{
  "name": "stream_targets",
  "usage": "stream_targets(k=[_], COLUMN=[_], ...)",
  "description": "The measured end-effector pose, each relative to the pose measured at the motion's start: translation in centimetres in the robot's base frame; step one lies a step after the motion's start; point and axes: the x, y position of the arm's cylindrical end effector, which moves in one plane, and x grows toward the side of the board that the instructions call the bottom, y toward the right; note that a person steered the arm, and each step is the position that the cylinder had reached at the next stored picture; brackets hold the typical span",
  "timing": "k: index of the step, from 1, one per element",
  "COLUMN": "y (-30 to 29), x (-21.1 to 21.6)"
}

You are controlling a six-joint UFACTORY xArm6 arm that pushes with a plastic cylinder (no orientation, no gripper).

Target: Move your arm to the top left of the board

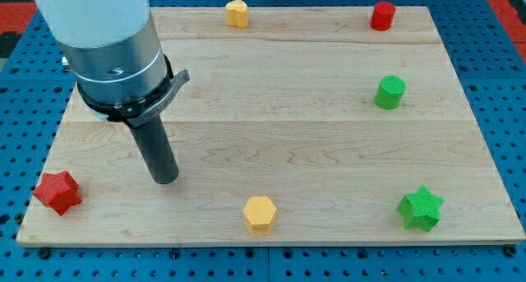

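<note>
My tip (167,179) rests on the wooden board (271,134) at its lower left. The rod rises from it to the large grey arm body at the view's top left. A red star block (57,191) lies to the left of the tip, near the board's left edge. A yellow hexagon block (260,213) lies to the right of the tip, near the bottom edge. The tip touches no block.
A yellow block (237,13) sits at the top edge, centre. A red cylinder block (382,16) is at the top right. A green cylinder block (390,92) is at the right. A green star block (421,208) is at the bottom right. Blue pegboard surrounds the board.
</note>
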Motion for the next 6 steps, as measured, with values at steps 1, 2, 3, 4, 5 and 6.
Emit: stream_targets(k=[1, 2, 3, 4, 5, 6], y=[0.1, 1.2, 3.5, 8.4, 9.7, 3.9], x=[0.0, 0.5, 1.7, -5.0, -15.2, -20.5])
